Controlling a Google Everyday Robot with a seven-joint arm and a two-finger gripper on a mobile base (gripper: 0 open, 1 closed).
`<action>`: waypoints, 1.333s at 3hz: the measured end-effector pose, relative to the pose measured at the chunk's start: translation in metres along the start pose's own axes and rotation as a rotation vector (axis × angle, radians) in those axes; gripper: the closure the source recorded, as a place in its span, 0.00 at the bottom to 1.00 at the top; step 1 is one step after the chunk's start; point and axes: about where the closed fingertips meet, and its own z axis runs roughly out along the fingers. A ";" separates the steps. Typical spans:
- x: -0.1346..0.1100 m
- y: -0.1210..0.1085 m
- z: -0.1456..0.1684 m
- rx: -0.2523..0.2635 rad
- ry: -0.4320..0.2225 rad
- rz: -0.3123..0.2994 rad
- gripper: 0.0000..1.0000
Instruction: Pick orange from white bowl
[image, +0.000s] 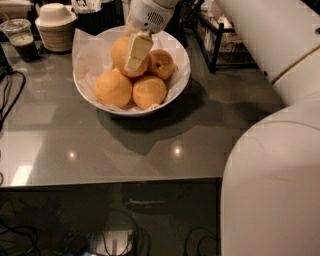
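Now at the bowl (182, 75): our gripper (135, 52) hangs over the orange (120, 50), low enough, we judge, to take it.
Grip: spread or closed, we cannot tell.
Orange: rear left in the bowl, riding above three others, so reachable from overhead.

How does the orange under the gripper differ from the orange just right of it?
The orange at the bowl's back is larger, shows no dimple, and is partly covered by the gripper. The smaller orange to its right shows a dark stem dimple and is uncovered. Both lie on crumpled paper in the white bowl.
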 end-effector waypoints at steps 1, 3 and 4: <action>0.000 0.000 0.000 0.000 0.000 0.000 0.88; 0.000 0.000 0.001 -0.001 -0.001 0.001 0.81; 0.000 -0.002 0.004 -0.009 -0.007 0.006 0.58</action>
